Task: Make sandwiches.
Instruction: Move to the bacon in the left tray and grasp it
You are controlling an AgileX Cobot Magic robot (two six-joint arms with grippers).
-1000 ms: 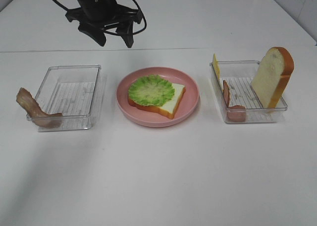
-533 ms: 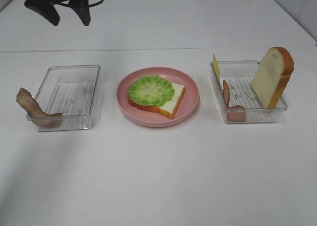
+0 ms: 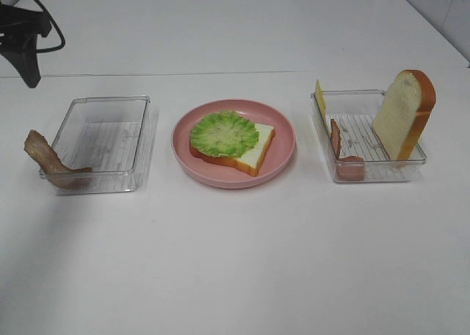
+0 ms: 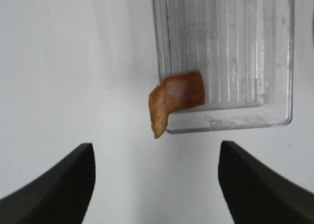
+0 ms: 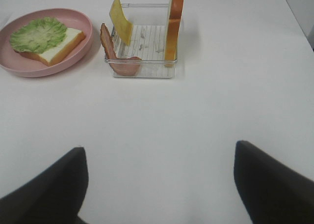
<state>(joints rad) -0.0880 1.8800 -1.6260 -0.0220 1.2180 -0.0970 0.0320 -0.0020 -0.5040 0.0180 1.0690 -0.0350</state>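
A white bread slice with an orange-brown crust (image 3: 253,153) lies on the pink plate (image 3: 283,140), with a green lettuce leaf (image 3: 224,134) on top. One brown bacon strip (image 3: 45,161) hangs over the near-left corner of the left clear tray (image 3: 103,140). The right clear tray (image 3: 367,140) holds a yellow cheese square (image 3: 320,96), a second bacon strip (image 3: 336,140) and an upright bread slice (image 3: 404,113). My left gripper (image 3: 22,48) is at the far left edge, open and empty; in its wrist view it (image 4: 154,150) hovers above the bacon (image 4: 176,98). My right gripper (image 5: 158,150) is open and empty, short of the right tray (image 5: 142,47).
The left tray (image 4: 225,52) holds nothing but the bacon end on its corner. The white table (image 3: 235,261) stretches bare in front of the plate and trays. A cable hangs by the left gripper. The plate with bread and lettuce also shows in the right wrist view (image 5: 86,37).
My left gripper has moved from behind the plate leftward along the back of the table to the far left edge. The food, plate and trays have not moved.
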